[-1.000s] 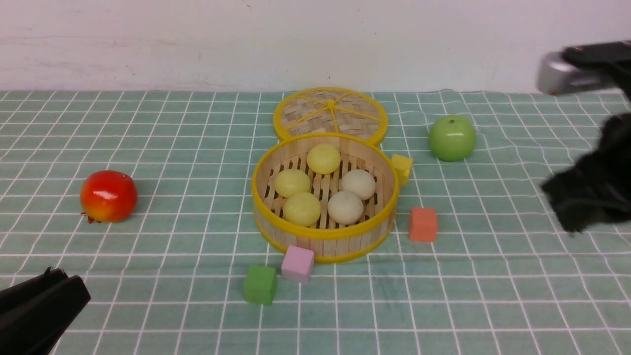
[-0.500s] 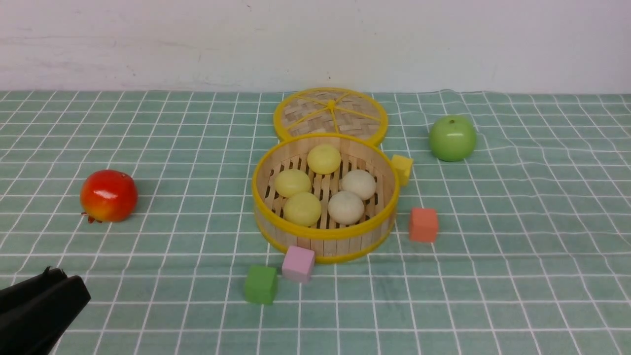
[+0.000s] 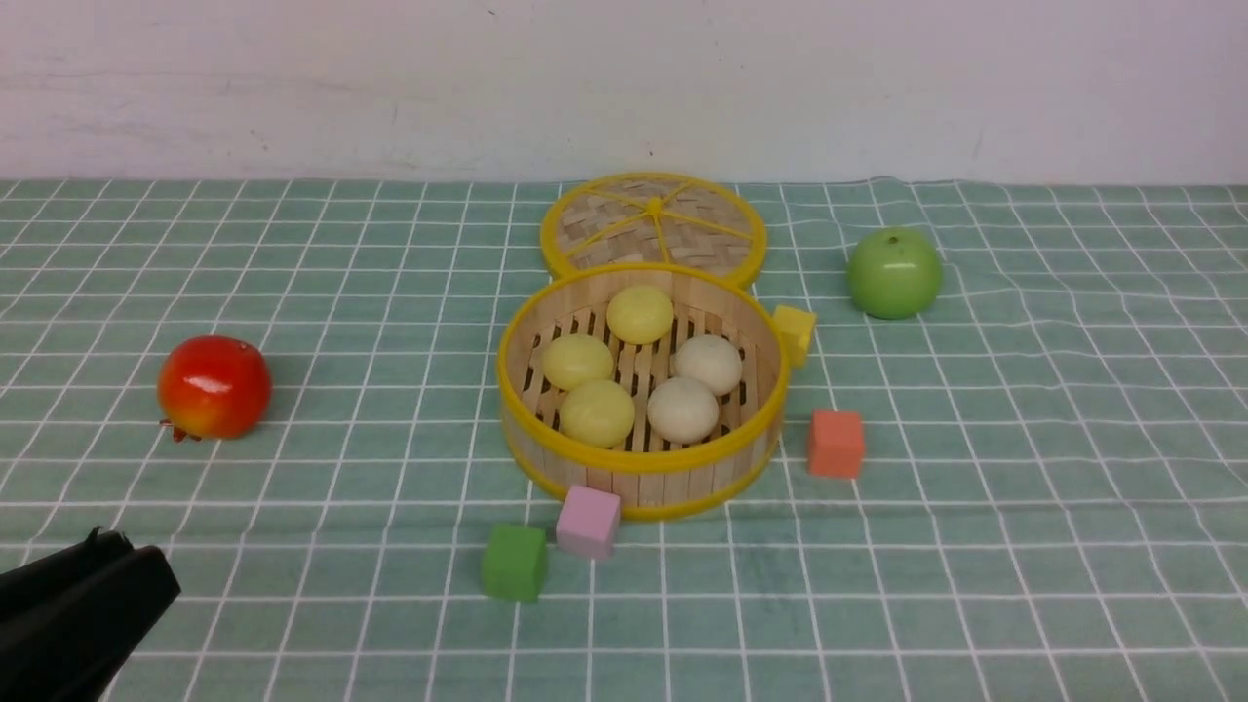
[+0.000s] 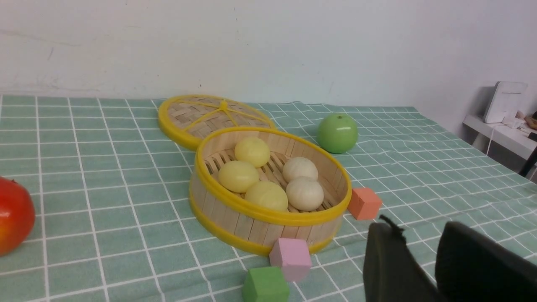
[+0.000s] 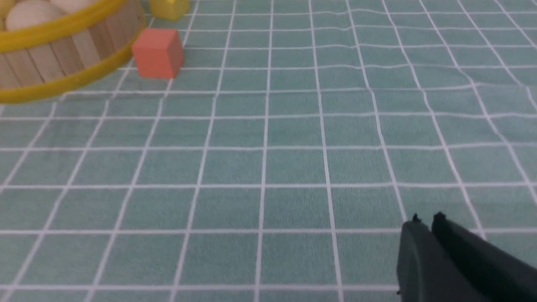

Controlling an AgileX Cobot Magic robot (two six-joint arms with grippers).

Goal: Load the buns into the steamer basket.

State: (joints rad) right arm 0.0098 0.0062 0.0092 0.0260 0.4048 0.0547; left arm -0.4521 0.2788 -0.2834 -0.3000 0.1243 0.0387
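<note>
The steamer basket [image 3: 639, 463] stands mid-table, round, light wood with yellow rims. Inside it lie the buns: three pale yellow ones [image 3: 640, 314], [image 3: 577, 361], [image 3: 597, 412] and two off-white ones [image 3: 709, 364], [image 3: 683, 409]. My left gripper [image 3: 136, 565] is held raised at the near left corner, well away from the basket. In the left wrist view that gripper [image 4: 417, 226] is open with only cloth showing in the gap. The right gripper [image 5: 426, 220] is out of the front view. Its wrist view shows it shut and empty over bare cloth, right of the basket [image 5: 63, 54].
The woven lid [image 3: 653, 224] lies flat behind the basket. A green apple [image 3: 894, 273] sits back right and a red fruit [image 3: 214, 387] at the left. Small cubes ring the basket: yellow [image 3: 796, 331], orange [image 3: 836, 444], pink [image 3: 589, 522], green [image 3: 514, 563].
The right arm, seen at the front view's right edge a second ago, has drawn back out of that view. The left gripper, basket and buns have not moved.
</note>
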